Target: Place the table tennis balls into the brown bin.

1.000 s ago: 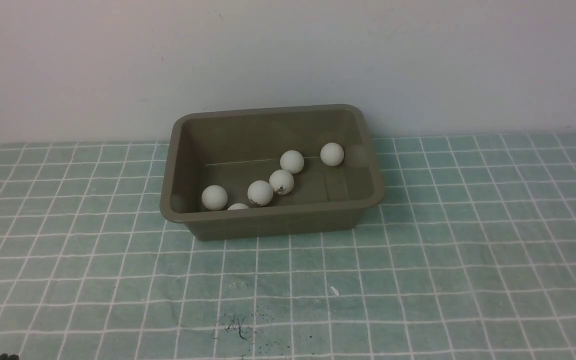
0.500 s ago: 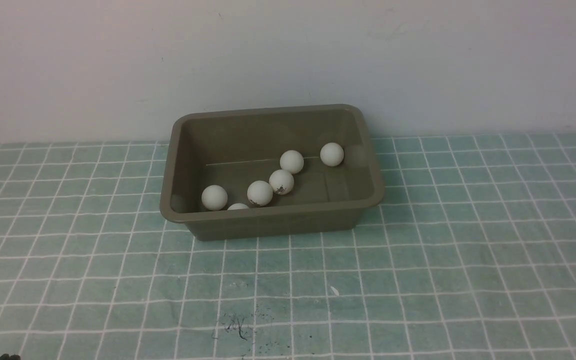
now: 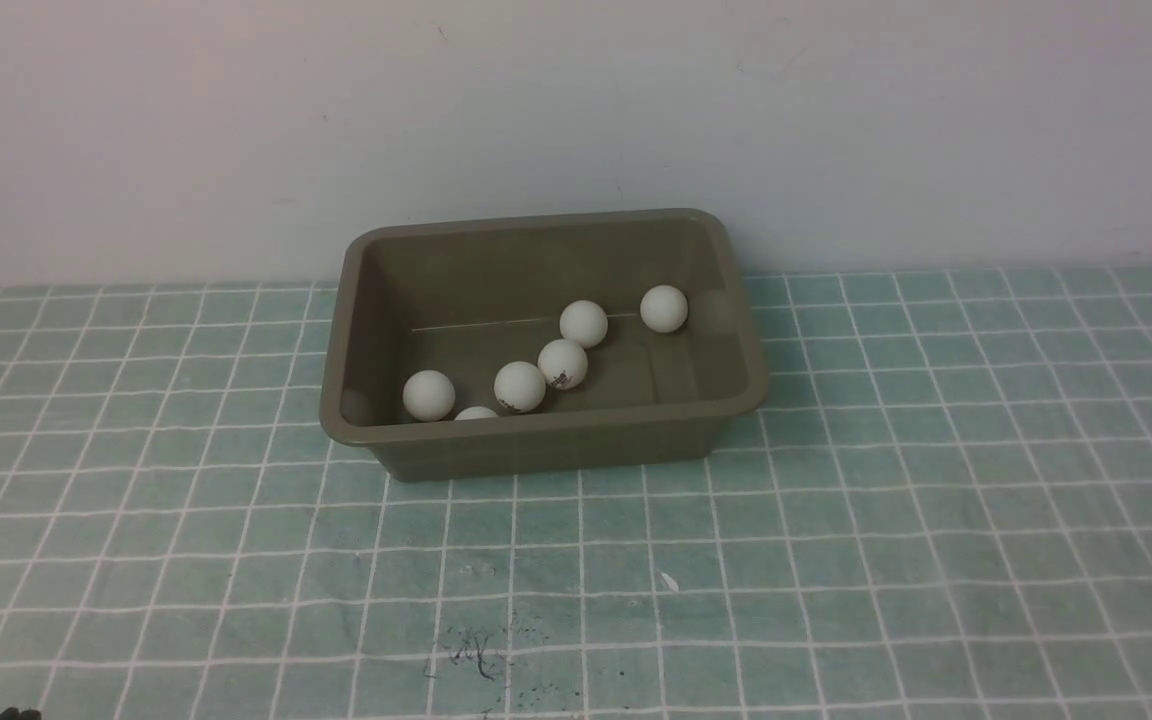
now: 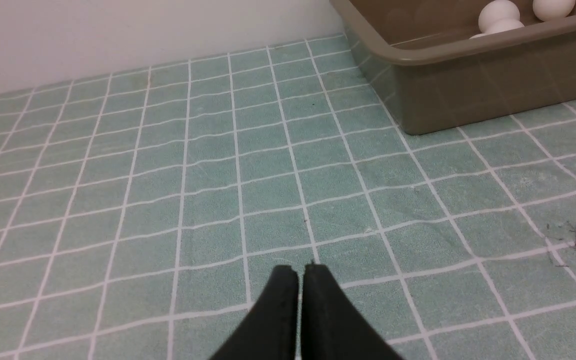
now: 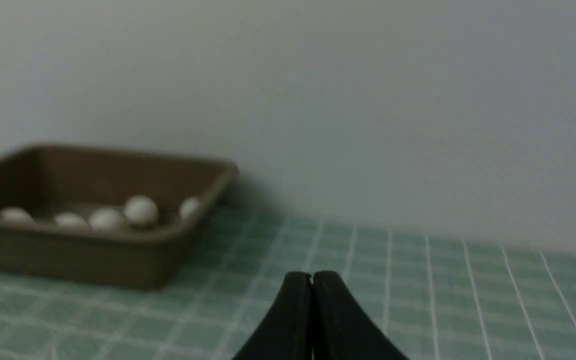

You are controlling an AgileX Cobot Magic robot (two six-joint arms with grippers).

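The olive-brown bin (image 3: 541, 435) stands at the back middle of the table, near the wall. Several white table tennis balls lie on its floor: one at the far right (image 3: 664, 308), one behind the middle (image 3: 584, 323), two with dark marks (image 3: 563, 364) (image 3: 520, 386), one at the left (image 3: 429, 395) and one half hidden by the near rim (image 3: 476, 412). In the left wrist view my left gripper (image 4: 300, 272) is shut and empty over the cloth, well short of the bin (image 4: 468, 75). My right gripper (image 5: 312, 277) is shut and empty too, off to the bin's (image 5: 93, 260) right.
A green cloth with a white grid (image 3: 836, 560) covers the table. A dark scribble mark (image 3: 471, 650) lies near the front middle. A plain pale wall (image 3: 576, 120) rises right behind the bin. A sliver of dark arm (image 3: 11, 714) shows at the front view's bottom left corner.
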